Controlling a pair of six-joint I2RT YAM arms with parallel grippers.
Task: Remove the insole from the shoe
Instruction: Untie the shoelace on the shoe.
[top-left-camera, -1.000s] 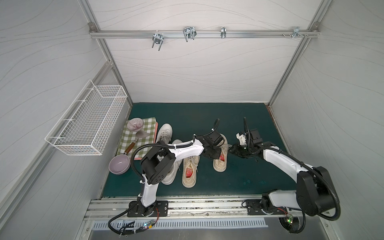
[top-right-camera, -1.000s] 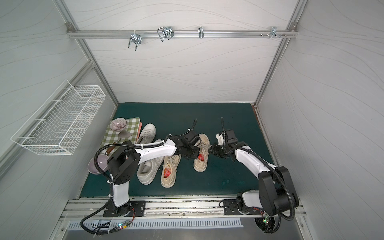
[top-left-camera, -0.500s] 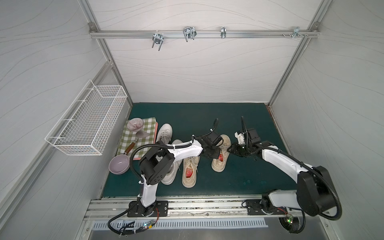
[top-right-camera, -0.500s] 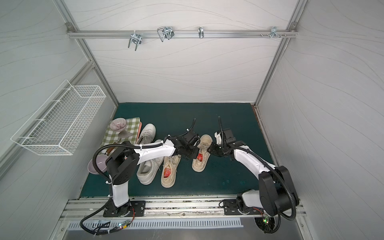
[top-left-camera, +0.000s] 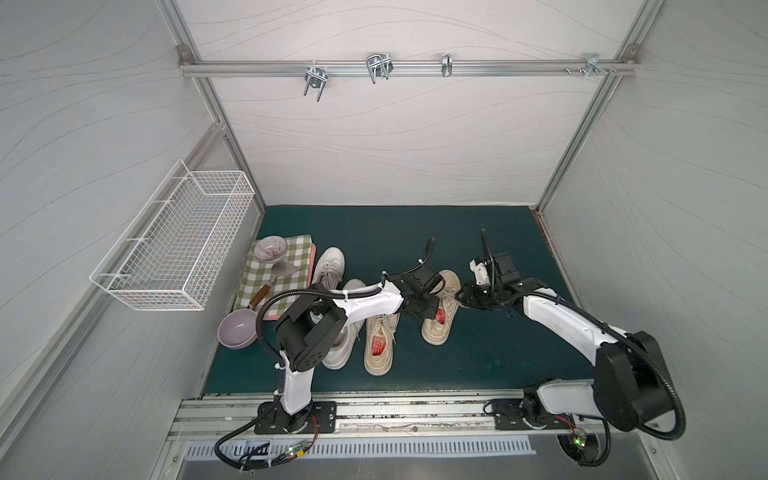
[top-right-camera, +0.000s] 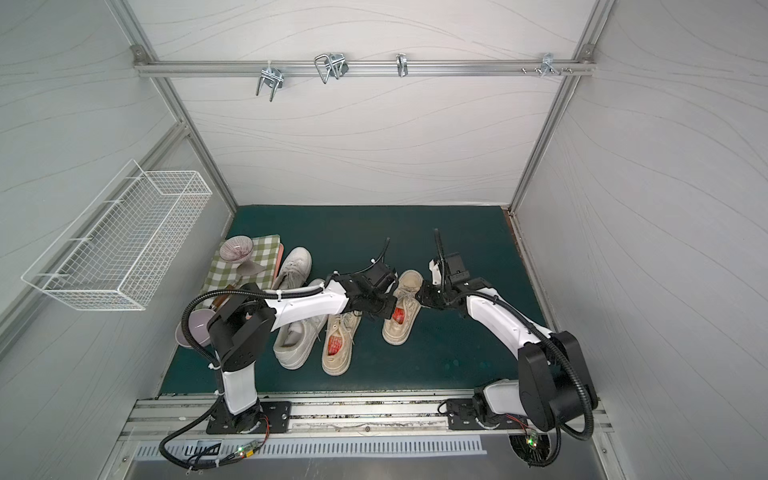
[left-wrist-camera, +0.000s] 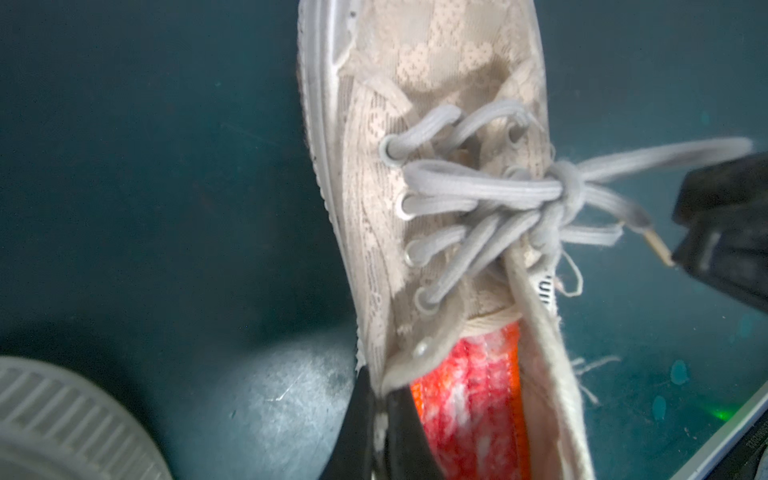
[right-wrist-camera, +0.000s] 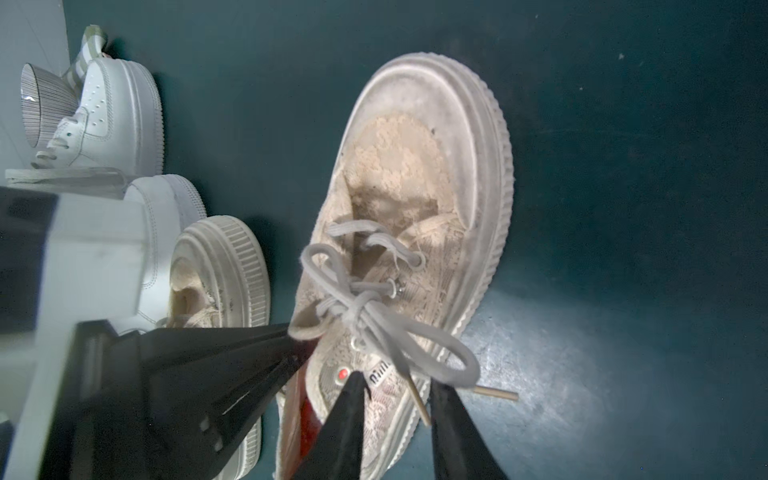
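Note:
The shoe (top-left-camera: 440, 328) is a beige lace sneaker on the green mat, seen in both top views, with its red-orange insole (left-wrist-camera: 465, 399) lying inside it. A grey bow ties its laces. My left gripper (left-wrist-camera: 380, 411) is shut on the shoe's collar edge, one finger inside beside the insole (top-right-camera: 400, 314) and one outside. From the shoe's other side, my right gripper (right-wrist-camera: 395, 399) stands open. One of its fingers (right-wrist-camera: 349, 407) rests on the upper by the tongue label, while the other is outside the sole. A lace tip hangs between them.
A second beige shoe (top-left-camera: 380, 340) and two white sneakers (top-left-camera: 330, 266) lie just left of the shoe. Farther left are a checked cloth (top-left-camera: 286, 282), a striped bowl (top-left-camera: 270, 249), a purple bowl (top-left-camera: 237, 330) and a wire basket (top-left-camera: 174, 245) on the wall.
The left gripper has closed on the shoe's collar. The right gripper has edged left toward the shoe and its jaws have narrowed a little.

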